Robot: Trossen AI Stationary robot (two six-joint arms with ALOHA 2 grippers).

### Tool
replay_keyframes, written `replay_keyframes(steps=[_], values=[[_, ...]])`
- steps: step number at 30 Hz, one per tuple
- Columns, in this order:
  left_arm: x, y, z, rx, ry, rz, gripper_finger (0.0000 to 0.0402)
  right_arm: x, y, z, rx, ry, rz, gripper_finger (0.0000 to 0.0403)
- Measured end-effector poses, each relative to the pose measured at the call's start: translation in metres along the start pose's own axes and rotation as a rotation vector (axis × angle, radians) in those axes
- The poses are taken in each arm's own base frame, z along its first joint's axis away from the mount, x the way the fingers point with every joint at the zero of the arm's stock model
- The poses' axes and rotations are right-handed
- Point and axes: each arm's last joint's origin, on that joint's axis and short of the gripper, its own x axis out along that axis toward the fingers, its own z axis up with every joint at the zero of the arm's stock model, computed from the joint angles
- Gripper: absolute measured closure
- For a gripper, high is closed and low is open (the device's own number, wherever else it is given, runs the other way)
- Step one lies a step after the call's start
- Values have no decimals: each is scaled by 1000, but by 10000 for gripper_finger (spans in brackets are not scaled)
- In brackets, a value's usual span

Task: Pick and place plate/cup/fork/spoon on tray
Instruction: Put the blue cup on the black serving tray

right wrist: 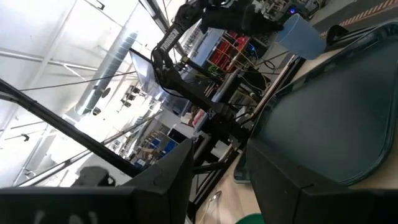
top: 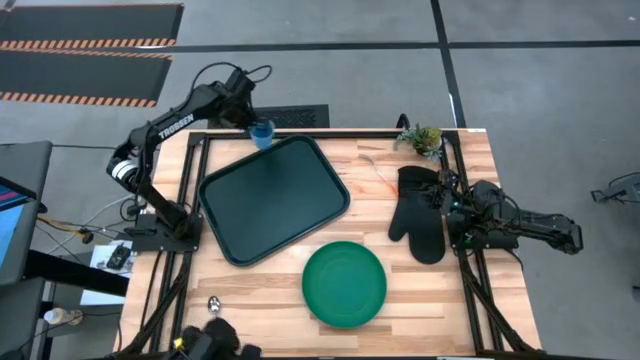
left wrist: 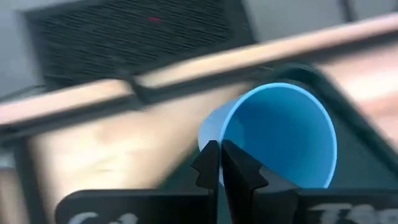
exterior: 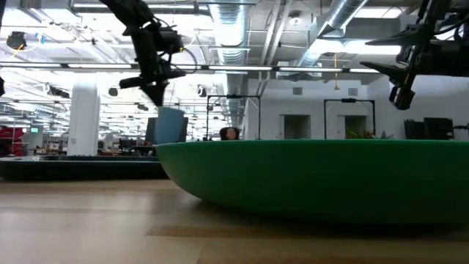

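The left gripper (top: 258,128) hangs over the far edge of the table (top: 430,300), its fingers (left wrist: 214,169) pinched together on the rim of the cup (top: 263,134), which it holds tipped in the air just above the far corner of the tray (top: 272,198). Seen from the left wrist, the cup's blue mouth (left wrist: 280,134) faces the camera with the tray's rim behind it. The tray lies at a slant on the left half of the wooden table, nothing resting on it. The plate (top: 344,283) sits on the bare wood near the front edge, just clear of the tray's near corner, and fills the foreground of the low view (exterior: 315,180). A spoon (top: 213,303) lies at the front left edge of the table. A black oven mitt (top: 420,212) lies to the right of the tray, a small potted plant (top: 421,138) standing at the far right corner. The right arm waits at the table's right edge, its gripper (top: 452,205) in the air above the mitt with its fingers (right wrist: 286,186) parted and holding nothing
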Motion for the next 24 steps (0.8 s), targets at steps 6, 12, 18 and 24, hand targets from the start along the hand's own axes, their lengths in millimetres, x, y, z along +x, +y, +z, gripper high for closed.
replay_keyframes(steps=[6, 12, 18, 24], values=[[6, -42, -14, 71, 12, -102, 401, 0, 0, 0, -14, 0, 0, 228], [32, -67, -13, 42, -26, -165, 401, 0, 0, 0, -18, 0, -5, 228], [64, -72, -8, -1, -22, -146, 401, 0, -1, 0, -17, 4, -8, 228], [74, -66, 2, -68, -72, -131, 401, 0, -1, 0, -17, 5, -9, 228]])
